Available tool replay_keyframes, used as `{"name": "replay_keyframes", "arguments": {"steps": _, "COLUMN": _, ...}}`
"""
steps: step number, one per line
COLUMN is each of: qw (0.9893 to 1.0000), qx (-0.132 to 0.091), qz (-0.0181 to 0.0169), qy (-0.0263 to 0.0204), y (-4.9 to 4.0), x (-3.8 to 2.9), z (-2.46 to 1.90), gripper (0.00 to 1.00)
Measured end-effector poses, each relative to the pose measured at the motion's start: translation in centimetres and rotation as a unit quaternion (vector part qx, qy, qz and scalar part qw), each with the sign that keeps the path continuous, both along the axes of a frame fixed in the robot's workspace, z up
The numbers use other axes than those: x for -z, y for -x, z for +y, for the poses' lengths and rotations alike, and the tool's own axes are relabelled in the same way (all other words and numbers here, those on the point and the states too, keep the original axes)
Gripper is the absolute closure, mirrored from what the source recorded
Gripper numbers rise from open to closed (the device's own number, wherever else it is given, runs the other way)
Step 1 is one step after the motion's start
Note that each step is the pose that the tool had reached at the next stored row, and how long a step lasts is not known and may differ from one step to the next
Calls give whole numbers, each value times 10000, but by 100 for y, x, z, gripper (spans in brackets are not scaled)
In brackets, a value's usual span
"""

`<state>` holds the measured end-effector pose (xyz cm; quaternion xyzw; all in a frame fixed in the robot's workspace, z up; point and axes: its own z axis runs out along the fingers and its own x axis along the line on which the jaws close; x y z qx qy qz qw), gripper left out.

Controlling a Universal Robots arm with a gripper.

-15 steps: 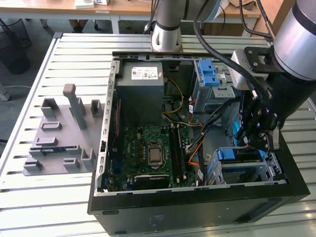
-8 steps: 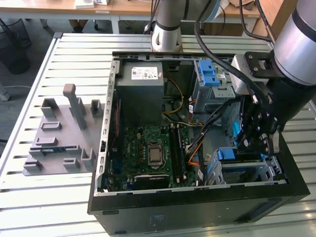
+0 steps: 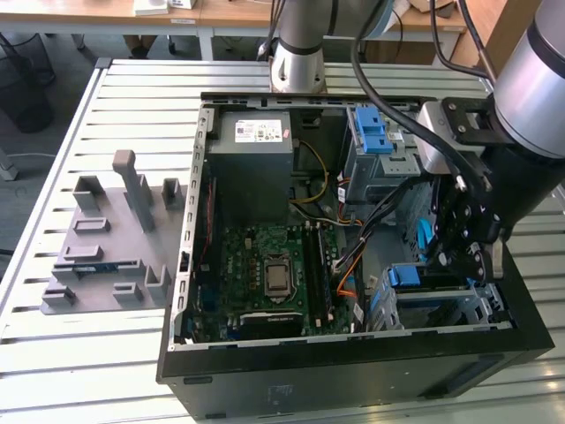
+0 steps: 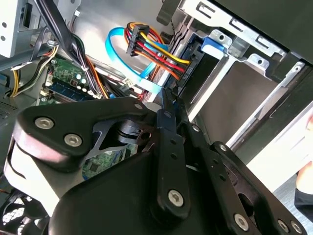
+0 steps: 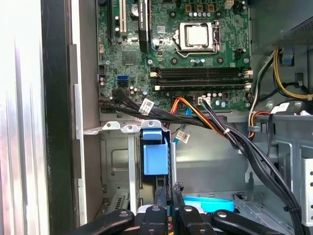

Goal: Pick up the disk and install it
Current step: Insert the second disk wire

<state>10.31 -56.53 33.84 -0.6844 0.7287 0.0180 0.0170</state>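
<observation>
1. One slatted metal table [image 3: 88, 371] carries everything.
2. One black tower computer case [image 3: 353, 389] lies on its side with its panel off.
3. One grey moulded holder [image 3: 97, 256] with upright blocks and slots sits beside the case, on the exterior view's left.
4. One grey metal power supply [image 3: 252, 150] bears a white sticker. Below it lies one green motherboard [image 3: 256, 265] (the first wrist view shows its square silver processor socket [image 5: 198, 35]).
5. One disk [image 3: 410, 276] sits in the perforated metal drive cage at the exterior view's right end of the case. Its blue plastic carrier tab [image 5: 155, 156] faces out in the first wrist view.
6. One black gripper [image 3: 463, 256] hangs inside the case just beside that cage. Both wrist views show its slim fingers pressed together with nothing between them [image 4: 168, 95] [image 5: 170, 188].
7. The second wrist view shows one bundle of red, yellow and orange wires [image 4: 151, 51] and one flat light-blue cable [image 4: 117, 49].
</observation>
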Motion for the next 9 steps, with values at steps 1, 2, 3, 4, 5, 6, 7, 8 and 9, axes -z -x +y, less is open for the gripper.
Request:
{"name": "replay_keyframes", "arguments": {"steps": 1, "qw": 10000, "qx": 0, "qz": 0, "qy": 0, "y": -3, "x": 2, "z": -1, "gripper": 84}}
{"name": "replay_keyframes", "arguments": {"steps": 2, "qw": 10000, "qx": 0, "qz": 0, "qy": 1, "y": -5, "x": 4, "z": -1, "gripper": 84}}
{"name": "replay_keyframes", "arguments": {"steps": 3, "qw": 10000, "qx": 1, "qz": 0, "qy": 0, "y": -6, "x": 8, "z": -2, "gripper": 84}}
{"name": "replay_keyframes", "arguments": {"steps": 4, "qw": 10000, "qx": 1, "qz": 0, "qy": 0, "y": -6, "x": 12, "z": -3, "gripper": 84}}
{"name": "replay_keyframes", "arguments": {"steps": 5, "qw": 10000, "qx": 0, "qz": 0, "qy": 0, "y": -8, "x": 17, "z": -4, "gripper": 84}}
{"name": "replay_keyframes", "arguments": {"steps": 6, "qw": 10000, "qx": 1, "qz": 0, "qy": 0, "y": -8, "x": 21, "z": -4, "gripper": 84}}
{"name": "replay_keyframes", "arguments": {"steps": 7, "qw": 10000, "qx": 2, "qz": 0, "qy": 1, "y": -8, "x": 24, "z": -4, "gripper": 84}}
{"name": "replay_keyframes", "arguments": {"steps": 8, "qw": 10000, "qx": 4, "qz": 0, "qy": 1, "y": -9, "x": 27, "z": -6, "gripper": 84}}
{"name": "replay_keyframes", "arguments": {"steps": 9, "qw": 10000, "qx": 6, "qz": 0, "qy": 1, "y": -10, "x": 30, "z": -6, "gripper": 84}}
